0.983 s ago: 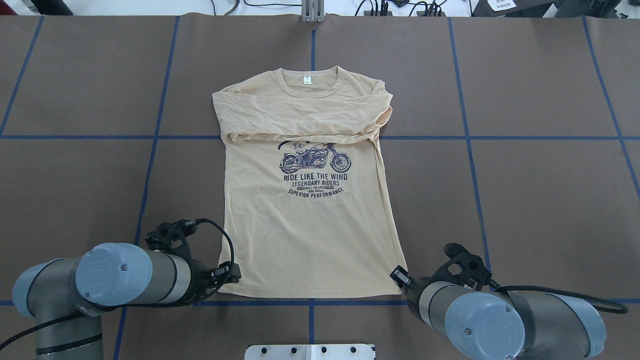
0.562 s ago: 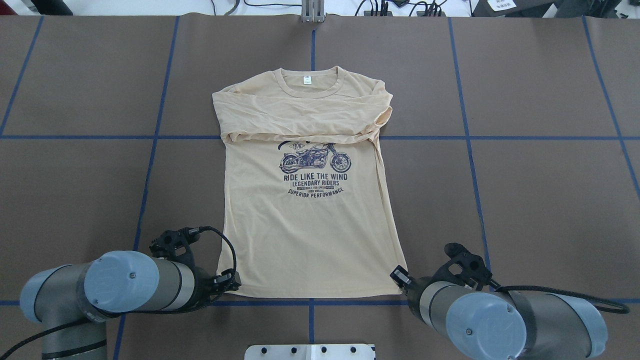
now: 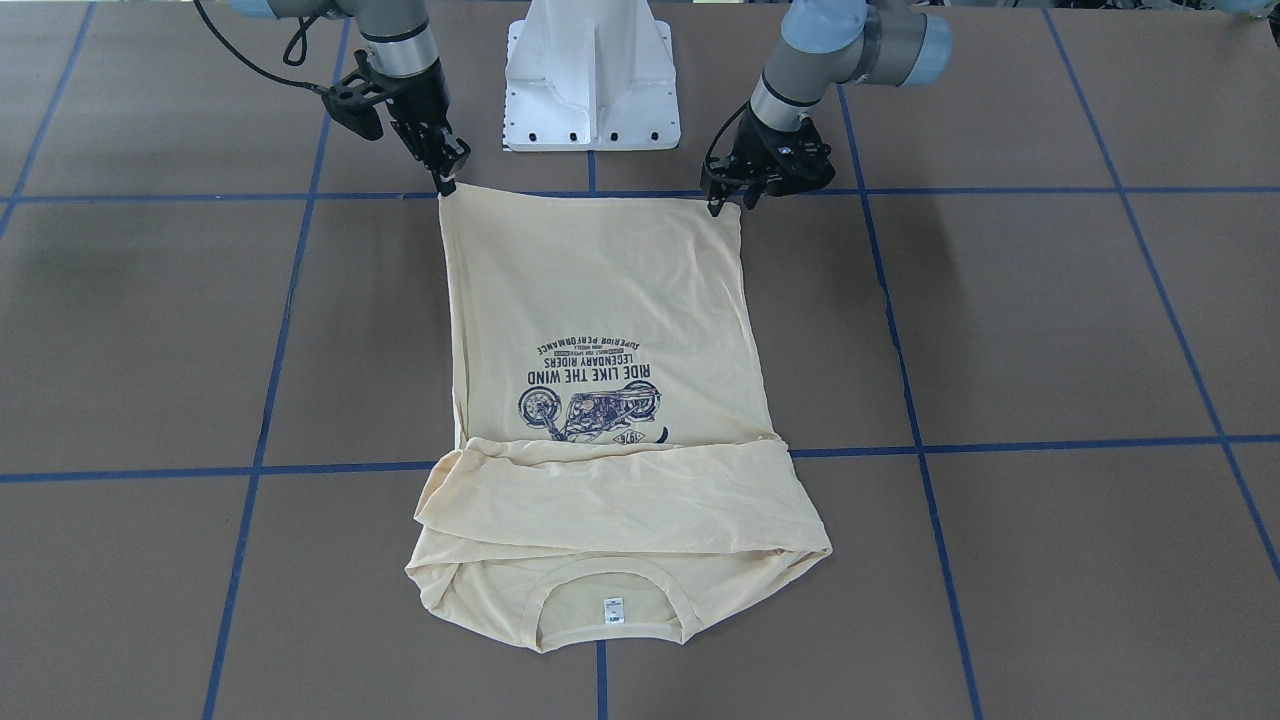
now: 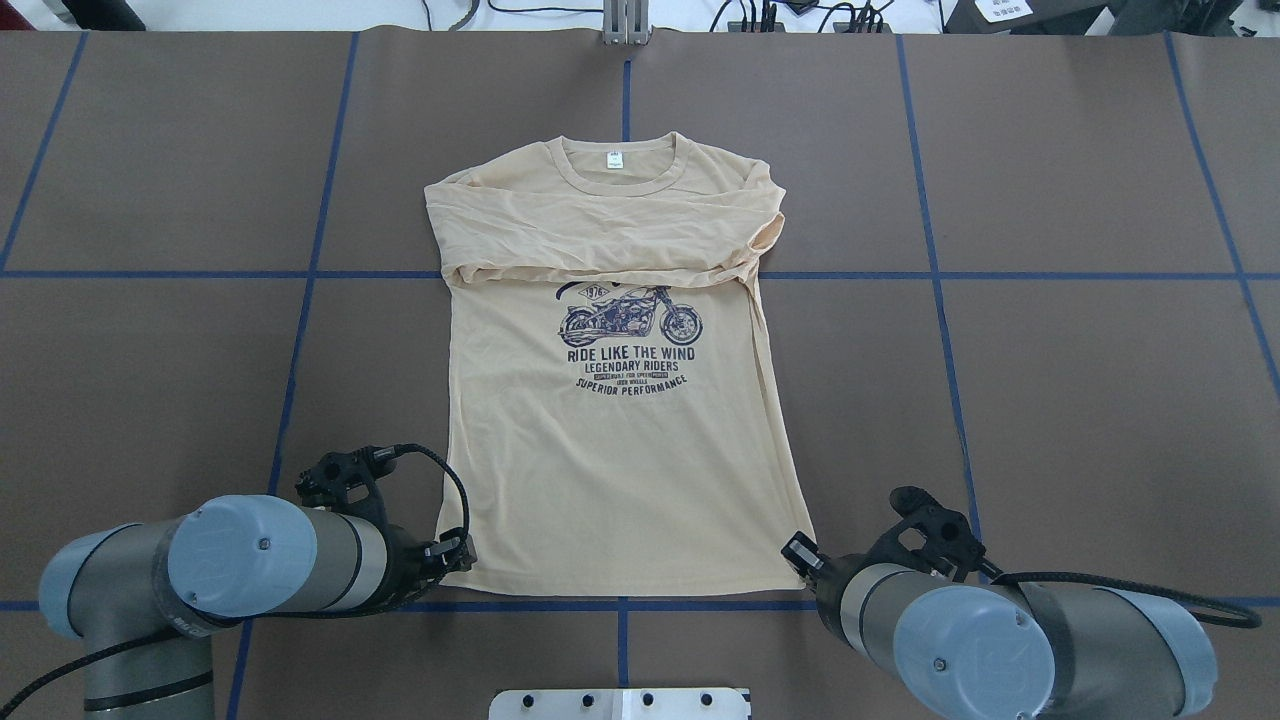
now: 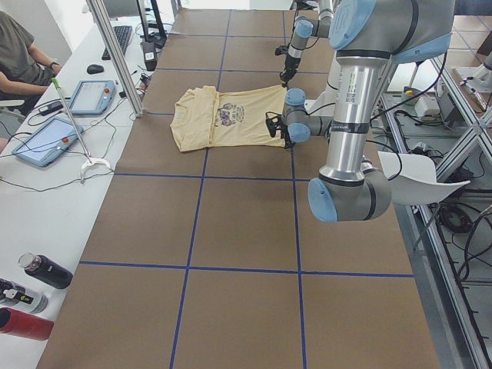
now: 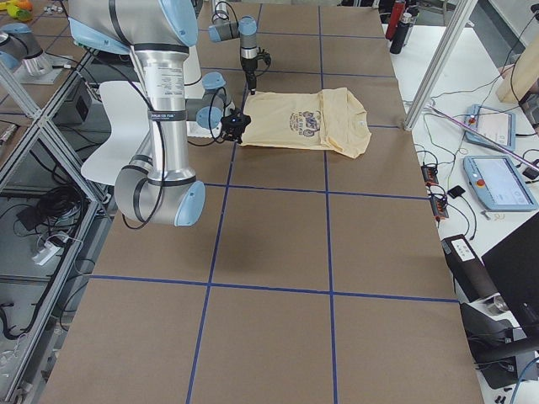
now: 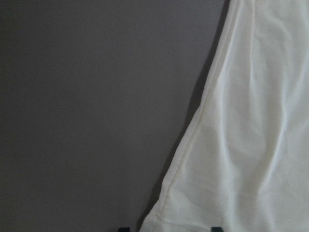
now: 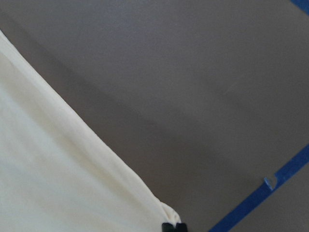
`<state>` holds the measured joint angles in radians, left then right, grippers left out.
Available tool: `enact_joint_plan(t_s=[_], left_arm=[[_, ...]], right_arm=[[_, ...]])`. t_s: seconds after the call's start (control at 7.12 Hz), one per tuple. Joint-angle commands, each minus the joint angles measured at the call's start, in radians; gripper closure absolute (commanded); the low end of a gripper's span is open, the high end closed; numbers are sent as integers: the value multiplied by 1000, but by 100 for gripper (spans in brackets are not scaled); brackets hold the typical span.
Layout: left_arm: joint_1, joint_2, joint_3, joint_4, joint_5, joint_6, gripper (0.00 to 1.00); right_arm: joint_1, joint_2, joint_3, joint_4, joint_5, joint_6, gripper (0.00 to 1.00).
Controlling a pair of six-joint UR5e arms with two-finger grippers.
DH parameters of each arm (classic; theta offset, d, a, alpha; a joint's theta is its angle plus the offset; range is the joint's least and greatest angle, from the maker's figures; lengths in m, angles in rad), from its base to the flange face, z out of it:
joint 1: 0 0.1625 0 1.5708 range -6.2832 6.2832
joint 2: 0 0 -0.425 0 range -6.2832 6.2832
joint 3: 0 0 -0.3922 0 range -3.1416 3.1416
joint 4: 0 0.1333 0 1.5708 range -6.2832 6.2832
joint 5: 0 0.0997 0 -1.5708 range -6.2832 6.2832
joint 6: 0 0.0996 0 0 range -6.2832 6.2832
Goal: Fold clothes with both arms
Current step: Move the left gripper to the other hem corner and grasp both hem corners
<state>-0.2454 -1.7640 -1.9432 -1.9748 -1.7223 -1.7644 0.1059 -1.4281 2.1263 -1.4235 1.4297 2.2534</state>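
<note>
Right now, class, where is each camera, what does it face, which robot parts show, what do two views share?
Front-facing: across table, facing robot; left gripper, right gripper at T-shirt hem.
Overhead: behind robot, looking down; left arm, right arm.
Exterior left: table's end; left arm nearest.
Exterior right: opposite end; right arm nearest.
Left wrist: hem, fingertips.
Right wrist: hem, fingertip.
Shared: the T-shirt.

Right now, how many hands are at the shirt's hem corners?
2. The right hand is pinched shut on one hem corner of the shirt. The left hand is at the other corner, open with the cloth edge between its tips, not yet closed.
</note>
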Motion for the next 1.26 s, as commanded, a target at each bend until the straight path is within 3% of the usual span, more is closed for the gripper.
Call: enact_joint_plan(t_s=[0.0,0.14,0.28,0.42,0.7,1.12], left_arm=[[0,1,0,1,1,0,47],[0,3,-5,1,1,-6,56],[0,3,-5,1,1,-6,72],[-2,3,-14,2,0,-6,100],[-6,5,-17,2,0,-6,100],[-12,34,-121,55,-13,0,100]], right_arm=[[0,0,0,0,0,0,100],[0,0,0,0,0,0,100],[1,-2,0,0,0,0,100],[0,0,0,0,0,0,100],[0,0,-2,0,0,0,100],[1,-20,47,-3,26,2,100]])
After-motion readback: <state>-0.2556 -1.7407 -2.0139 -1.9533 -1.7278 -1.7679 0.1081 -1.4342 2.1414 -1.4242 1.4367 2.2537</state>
